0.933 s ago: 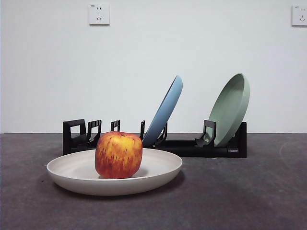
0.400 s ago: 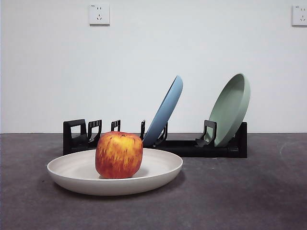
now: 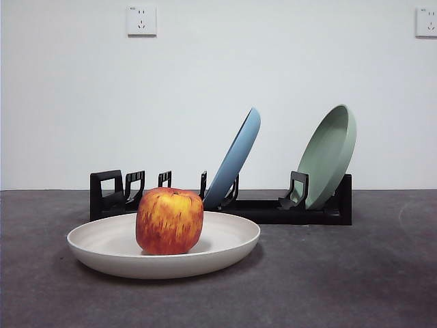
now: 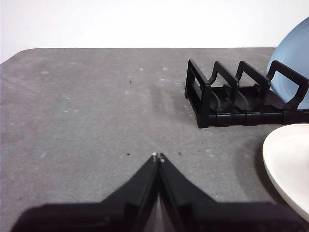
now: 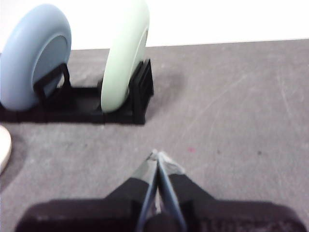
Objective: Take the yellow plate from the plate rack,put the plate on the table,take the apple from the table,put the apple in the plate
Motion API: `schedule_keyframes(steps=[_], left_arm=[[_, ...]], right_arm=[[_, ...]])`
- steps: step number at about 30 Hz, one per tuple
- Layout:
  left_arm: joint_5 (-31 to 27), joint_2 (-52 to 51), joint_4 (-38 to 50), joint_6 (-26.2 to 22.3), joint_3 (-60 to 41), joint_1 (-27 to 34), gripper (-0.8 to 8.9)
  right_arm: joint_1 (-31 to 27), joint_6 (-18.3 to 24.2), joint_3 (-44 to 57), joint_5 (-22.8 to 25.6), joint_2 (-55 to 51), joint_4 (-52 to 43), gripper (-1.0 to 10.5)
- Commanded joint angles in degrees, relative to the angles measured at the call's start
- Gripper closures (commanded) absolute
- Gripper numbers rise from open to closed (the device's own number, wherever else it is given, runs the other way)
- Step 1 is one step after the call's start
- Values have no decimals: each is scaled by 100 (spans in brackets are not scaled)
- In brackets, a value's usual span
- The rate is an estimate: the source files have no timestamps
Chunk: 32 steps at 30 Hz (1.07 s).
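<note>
The yellow plate [image 3: 164, 244] lies flat on the table [image 3: 328, 287] in the front view, in front of the plate rack [image 3: 225, 201]. The red and yellow apple [image 3: 169, 221] sits upright in the plate, at about its middle. No arm shows in the front view. My left gripper [image 4: 158, 157] is shut and empty above bare table, with the rack's boxy end [image 4: 212, 99] and the plate's rim [image 4: 287, 166] off to one side. My right gripper [image 5: 157, 154] is shut and empty, short of the rack's other end [image 5: 140, 96].
A blue plate [image 3: 235, 160] and a sage-green plate [image 3: 329, 156] lean in the rack's slots. Several slots at the rack's left end [image 3: 130, 188] stand unfilled. A white wall with two outlets [image 3: 141, 20] rises behind the table.
</note>
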State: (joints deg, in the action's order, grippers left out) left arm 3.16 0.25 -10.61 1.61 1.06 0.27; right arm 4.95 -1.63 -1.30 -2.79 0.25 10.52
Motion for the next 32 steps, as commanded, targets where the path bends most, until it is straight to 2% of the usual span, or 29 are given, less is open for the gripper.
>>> schedule_keyframes(steps=[1, 6, 32], left_arm=[[-7, -15, 33, 55, -87, 20, 816], [-7, -15, 33, 55, -87, 20, 816], [-7, -15, 35, 55, -87, 20, 816]], right_arm=[[15, -46, 98, 15, -20, -2, 948], [15, -164, 98, 2, -20, -15, 948], [15, -151, 94, 11, -15, -22, 947]])
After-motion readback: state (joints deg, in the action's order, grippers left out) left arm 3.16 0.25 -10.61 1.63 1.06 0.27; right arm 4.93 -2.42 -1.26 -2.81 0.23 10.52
